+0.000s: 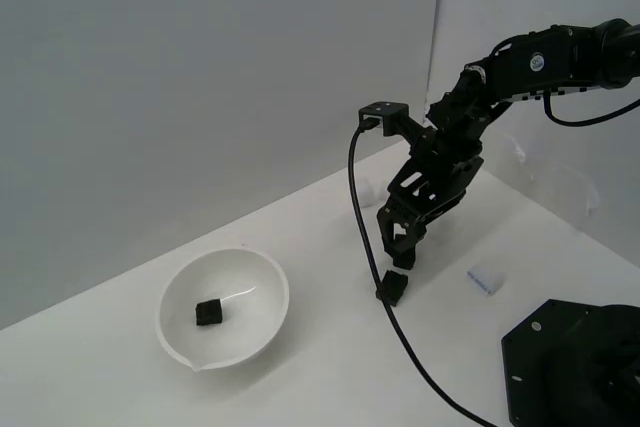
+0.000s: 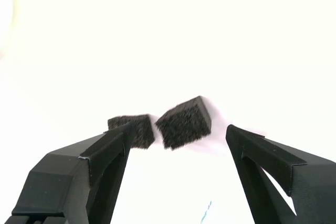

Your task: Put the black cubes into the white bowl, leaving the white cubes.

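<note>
Your claw [image 2: 176, 156] stands wide and empty just above two black cubes [image 2: 184, 121] that almost touch corner to corner on the desk [image 2: 168, 35]. Centre on one alone, so the other stays outside the fingers [image 2: 100, 166], then lower and close. One more black cube [image 1: 208, 313] already lies in the white bowl [image 1: 270, 292], well away from your claw.

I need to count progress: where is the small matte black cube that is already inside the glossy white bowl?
In the exterior view it lies on the bowl's floor, near its middle, at the view's lower left.
</note>
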